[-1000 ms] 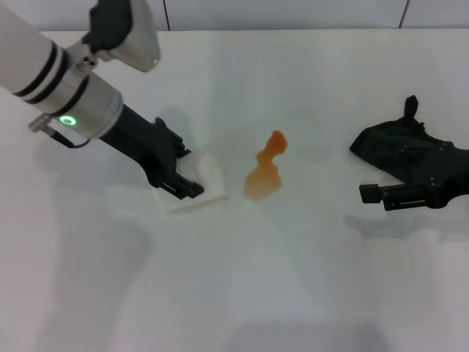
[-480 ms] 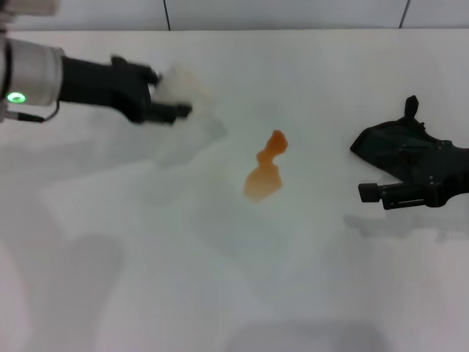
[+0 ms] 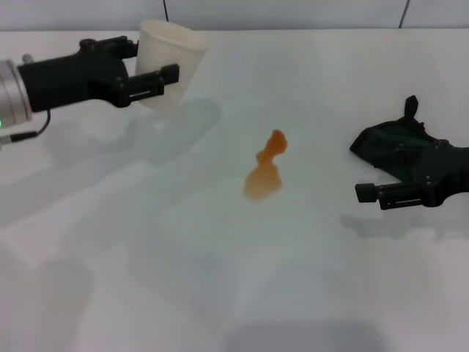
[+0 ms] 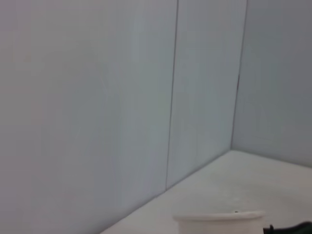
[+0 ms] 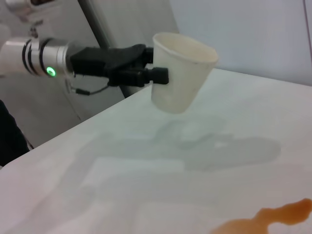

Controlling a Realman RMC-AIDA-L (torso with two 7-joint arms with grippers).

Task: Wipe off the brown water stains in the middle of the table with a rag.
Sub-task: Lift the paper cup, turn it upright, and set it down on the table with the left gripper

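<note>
Brown water stains (image 3: pixel 264 170) mid table (image 3: pixel 220 293). L gripper (image 3: pixel 150 79) clamped on whitish cup (image 3: pixel 170 63), held upright in air, far-left of stain. R gripper (image 3: pixel 381 194) beside black rag (image 3: pixel 392 147), right of stain; fingers open.

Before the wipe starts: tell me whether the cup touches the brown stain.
Apart. The head view shows the cup held in the left gripper, with bare table between it and the brown water stains.
</note>
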